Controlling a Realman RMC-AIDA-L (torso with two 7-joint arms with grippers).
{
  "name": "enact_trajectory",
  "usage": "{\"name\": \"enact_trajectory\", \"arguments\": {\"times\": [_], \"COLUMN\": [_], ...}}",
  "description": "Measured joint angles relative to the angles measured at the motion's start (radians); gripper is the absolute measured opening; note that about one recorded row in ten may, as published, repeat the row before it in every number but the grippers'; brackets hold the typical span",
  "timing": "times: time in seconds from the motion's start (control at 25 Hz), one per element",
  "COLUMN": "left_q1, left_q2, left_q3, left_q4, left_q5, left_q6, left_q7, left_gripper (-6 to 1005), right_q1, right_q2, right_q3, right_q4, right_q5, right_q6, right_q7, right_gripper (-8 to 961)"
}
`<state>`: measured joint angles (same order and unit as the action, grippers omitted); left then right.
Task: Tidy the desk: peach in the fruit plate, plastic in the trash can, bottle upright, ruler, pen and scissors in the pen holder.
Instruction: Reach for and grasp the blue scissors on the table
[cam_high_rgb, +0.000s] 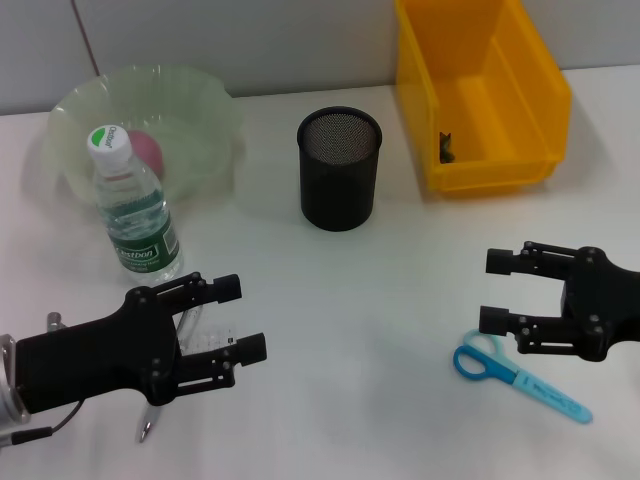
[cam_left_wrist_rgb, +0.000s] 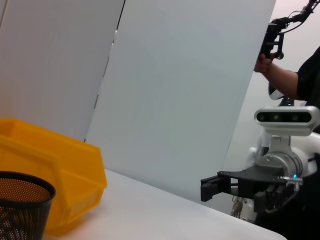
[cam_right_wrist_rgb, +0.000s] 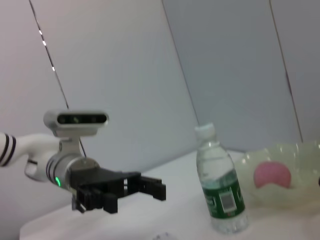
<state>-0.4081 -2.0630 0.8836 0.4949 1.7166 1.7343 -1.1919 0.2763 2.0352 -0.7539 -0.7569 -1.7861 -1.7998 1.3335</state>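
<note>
Peach and bottle look done; pen, ruler and scissors wait.
Both grippers, left (cam_high_rgb: 240, 318) and right (cam_high_rgb: 492, 290), are released and hold nothing; the right one, beside the scissors (cam_high_rgb: 520, 377), likely must grab them for the cup (cam_high_rgb: 339, 170).

Table (cam_high_rgb: 380, 330): white, fills most of the frame.
Wall (cam_high_rgb: 250, 40): pale grey panels along the top, dark seam upper left.

Person's hand (cam_left_wrist_rgb: 263, 64) w/ black device (cam_left_wrist_rgb: 272, 40) behind desk.
</note>
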Motion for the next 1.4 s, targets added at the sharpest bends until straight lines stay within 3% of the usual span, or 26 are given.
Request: {"name": "enact_trajectory", "arguments": {"times": [0.4,0.52,0.6,0.76,1.16,1.4], "left_q1": [-0.003,-0.003,-0.004,-0.007,-0.017,-0.017], "left_q2": [-0.005,-0.005,-0.005,-0.005,-0.006,-0.002], "left_q3": [0.0,0.001,0.002,0.003,0.013,0.029], "left_q4": [-0.002,-0.003,-0.003,-0.003,-0.002,0.004], "left_q5": [0.0,0.0,0.0,0.0,0.0,0.018], "left_q6": [-0.027,-0.032,-0.036,-0.047,-0.08,-0.087], "left_q7": [0.0,0.0,0.0,0.0,0.0,-0.001], "left_gripper": [807,807,806,806,804,803], "right_q1": [0.004,0.016,0.035,0.117,0.32,0.367], "right_q2": [0.021,0.042,0.044,0.04,0.037,0.039], "right_q3": [0.0,-0.01,-0.04,-0.097,-0.246,-0.366], "right_q4": [-0.211,-0.333,-0.401,-0.51,-0.567,-0.608], "right_q5": [-0.098,-0.188,-0.242,-0.366,-0.686,-0.778], "right_q6": [-0.02,-0.023,-0.03,-0.079,-0.132,-0.137], "right_q7": [0.173,0.302,0.416,0.655,1.016,1.134], "right_gripper": [755,752,751,748,739,734]}}
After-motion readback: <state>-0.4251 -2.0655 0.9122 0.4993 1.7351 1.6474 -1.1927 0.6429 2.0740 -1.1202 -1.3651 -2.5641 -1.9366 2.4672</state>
